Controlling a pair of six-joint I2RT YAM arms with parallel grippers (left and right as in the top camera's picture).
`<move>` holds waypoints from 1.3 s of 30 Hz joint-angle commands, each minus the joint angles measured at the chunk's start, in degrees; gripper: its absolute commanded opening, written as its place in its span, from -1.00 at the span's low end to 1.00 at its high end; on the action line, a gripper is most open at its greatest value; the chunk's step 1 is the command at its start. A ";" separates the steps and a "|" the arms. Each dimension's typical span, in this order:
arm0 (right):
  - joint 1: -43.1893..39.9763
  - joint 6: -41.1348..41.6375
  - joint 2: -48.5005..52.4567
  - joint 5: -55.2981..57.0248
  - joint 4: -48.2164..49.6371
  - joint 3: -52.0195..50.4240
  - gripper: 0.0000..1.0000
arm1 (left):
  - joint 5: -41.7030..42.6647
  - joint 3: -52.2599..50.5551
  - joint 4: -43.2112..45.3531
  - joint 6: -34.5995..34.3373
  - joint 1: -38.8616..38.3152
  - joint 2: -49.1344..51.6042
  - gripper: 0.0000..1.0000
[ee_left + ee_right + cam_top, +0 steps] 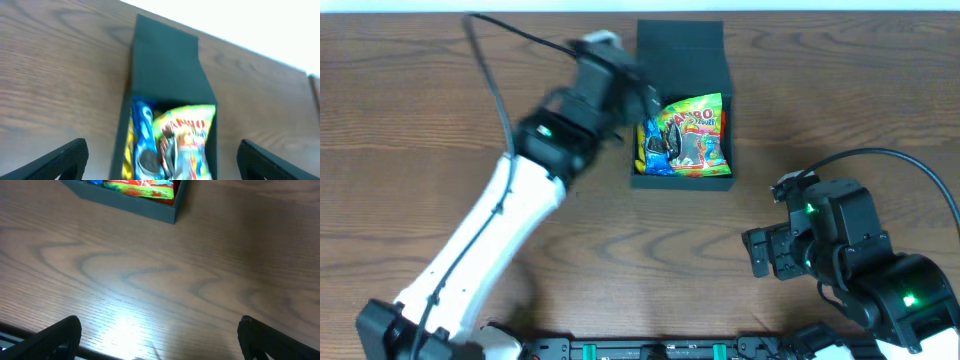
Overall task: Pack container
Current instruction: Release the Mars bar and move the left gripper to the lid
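Observation:
The container [682,184] is a dark square box at the table's far middle, with its flap lid [680,48] standing open at the back. A green and yellow sweets packet [698,132] and a blue packet [650,152] lie inside. My left gripper [642,100] hovers over the box's left side, open and holding nothing. In the left wrist view its fingers [60,160] spread wide on both sides of the container [167,65], with the packets [175,145] below. My right gripper [762,252] stands open and empty over bare wood at the near right, its fingers [55,337] wide apart.
The container's near corner [150,207] shows at the top of the right wrist view, well ahead of that gripper. A black cable [500,90] runs along the left arm. The table's far edge [250,50] lies just behind the open lid.

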 commanded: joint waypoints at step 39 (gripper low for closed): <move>0.79 -0.46 1.16 1.36 1.53 -0.61 0.98 | 36.13 42.45 1.20 -6.10 13.51 57.05 0.92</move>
